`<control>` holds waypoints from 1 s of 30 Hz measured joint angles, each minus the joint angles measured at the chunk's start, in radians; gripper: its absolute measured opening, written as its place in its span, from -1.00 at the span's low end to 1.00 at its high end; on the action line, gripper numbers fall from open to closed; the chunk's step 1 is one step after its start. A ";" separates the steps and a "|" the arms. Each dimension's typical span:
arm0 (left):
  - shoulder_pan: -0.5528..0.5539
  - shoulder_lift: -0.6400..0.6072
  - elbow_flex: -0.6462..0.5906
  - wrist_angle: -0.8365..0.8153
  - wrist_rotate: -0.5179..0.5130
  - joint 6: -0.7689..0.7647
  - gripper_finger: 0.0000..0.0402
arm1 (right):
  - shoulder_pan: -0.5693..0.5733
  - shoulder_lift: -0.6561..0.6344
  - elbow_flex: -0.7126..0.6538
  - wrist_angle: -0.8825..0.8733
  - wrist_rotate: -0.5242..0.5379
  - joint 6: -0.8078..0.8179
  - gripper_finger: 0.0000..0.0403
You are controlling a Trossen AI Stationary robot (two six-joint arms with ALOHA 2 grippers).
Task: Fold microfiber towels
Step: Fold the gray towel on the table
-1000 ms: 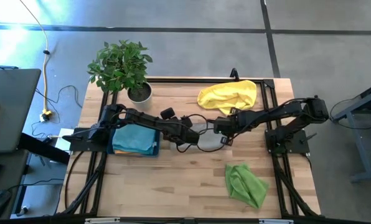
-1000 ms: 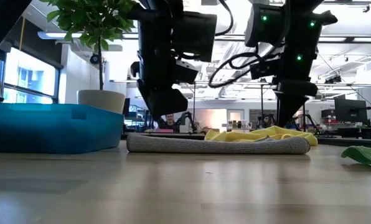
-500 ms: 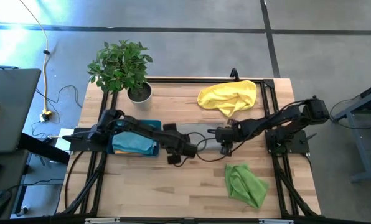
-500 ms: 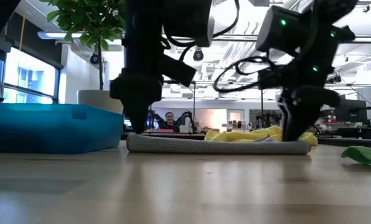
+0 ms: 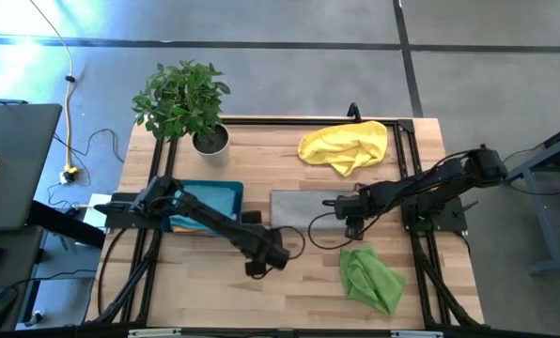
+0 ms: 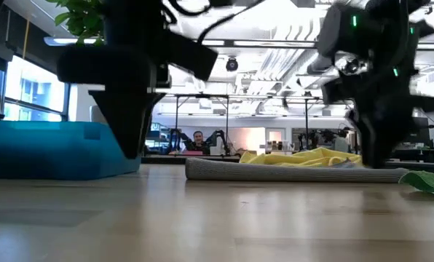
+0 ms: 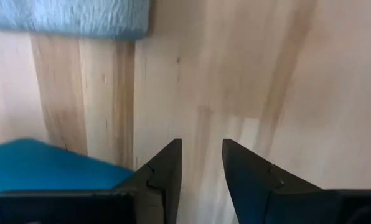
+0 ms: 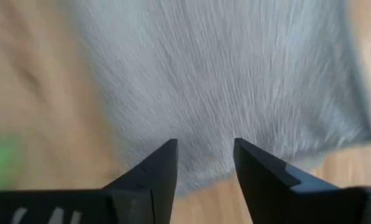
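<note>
Three towels on the counter: grey towel flat at the middle, yellow towel bunched at the far edge, lime green towel crumpled near the front right.
Tray: teal tray at the left holds a light blue towel, probably a finished one put aside.
Right end effector: over the near right edge of the grey towel, fingers apart and holding nothing (the cloth lies just beyond them).
Left end effector: above bare wood, in front of the grey towel and apart from it, fingers parted, empty.
Reason, as I judge: the grey towel lies flat between both arms so each can take one side for a fold.
</note>
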 joint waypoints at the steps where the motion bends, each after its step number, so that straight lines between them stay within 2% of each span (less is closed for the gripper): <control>1: -0.006 0.000 0.004 0.002 -0.014 0.006 -0.49 | 0.000 -0.025 0.007 -0.003 0.001 0.012 -0.26; 6: 0.017 0.000 0.007 0.001 -0.100 0.028 -0.49 | 0.007 -0.119 0.004 -0.033 0.013 0.125 -0.26; 10: 0.066 0.000 0.004 0.023 -0.236 0.069 -0.49 | 0.049 -0.145 0.005 -0.050 0.060 0.223 -0.26; 12: 0.093 0.000 0.004 0.050 -0.254 0.127 -0.49 | 0.075 -0.147 0.005 -0.071 0.071 0.276 -0.26; 21: 0.193 0.000 0.003 0.287 -0.117 0.422 -0.58 | 0.223 -0.147 0.005 -0.280 0.184 0.561 -0.26; 25: 0.248 0.005 -0.020 0.360 -0.055 0.459 -0.64 | 0.303 -0.147 0.004 -0.315 0.222 0.680 -0.26; 30: 0.292 0.011 -0.106 0.442 0.020 0.444 -0.72 | 0.376 -0.147 -0.061 -0.224 0.244 0.802 -0.26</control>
